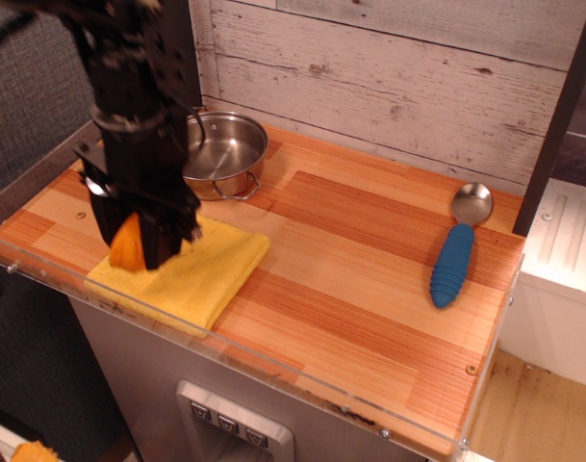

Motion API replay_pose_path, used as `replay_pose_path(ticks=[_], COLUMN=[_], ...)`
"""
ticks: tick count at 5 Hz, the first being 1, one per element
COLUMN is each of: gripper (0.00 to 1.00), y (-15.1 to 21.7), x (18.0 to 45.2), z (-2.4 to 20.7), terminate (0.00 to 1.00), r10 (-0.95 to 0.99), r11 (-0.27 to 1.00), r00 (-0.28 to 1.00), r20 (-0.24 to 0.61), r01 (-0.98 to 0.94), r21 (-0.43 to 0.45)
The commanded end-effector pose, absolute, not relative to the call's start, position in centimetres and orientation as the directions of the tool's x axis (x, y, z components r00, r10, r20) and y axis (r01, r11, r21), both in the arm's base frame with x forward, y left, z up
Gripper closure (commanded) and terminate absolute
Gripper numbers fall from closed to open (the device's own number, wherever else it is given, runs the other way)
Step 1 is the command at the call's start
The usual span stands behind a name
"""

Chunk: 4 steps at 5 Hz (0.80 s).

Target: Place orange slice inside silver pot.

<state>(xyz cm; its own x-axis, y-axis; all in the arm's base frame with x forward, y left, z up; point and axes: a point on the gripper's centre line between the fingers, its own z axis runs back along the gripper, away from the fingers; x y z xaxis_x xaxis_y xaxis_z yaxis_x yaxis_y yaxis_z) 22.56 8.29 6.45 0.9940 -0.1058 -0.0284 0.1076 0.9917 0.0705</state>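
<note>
My gripper (131, 245) is shut on the orange slice (127, 246), which shows as an orange wedge between the black fingers. It hangs just above the left part of a flat yellow cloth (191, 274) at the table's front left. The silver pot (225, 151) stands behind the cloth near the back wall, empty, with a wire loop handle toward the front. The arm hides the pot's left side.
A blue-handled steel spoon (456, 252) lies at the right of the wooden table. A clear plastic rim (273, 361) runs along the front edge. A plank wall stands at the back, and a dark post (557, 115) at the right.
</note>
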Motion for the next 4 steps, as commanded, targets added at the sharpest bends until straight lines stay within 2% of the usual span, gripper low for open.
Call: replay_pose_path(ticks=[1,2,3,4], gripper=[1.0,1.0,1.0,1.0], y=[10.8,11.1,11.5,12.1], x=[27.0,30.3,32.6,33.5], z=[12.6,12.5,11.0,9.0], terminate=[0.0,0.0,0.0,0.0], r10=[-0.019,-0.013,-0.005,0.005], r11=[0.998,0.997,0.995,0.994], r00=[0.991,0.989,0.993,0.998], r20=[0.136,0.147,0.118,0.069], r01=[0.01,0.002,-0.007,-0.013], r21=[0.068,0.078,0.098,0.106])
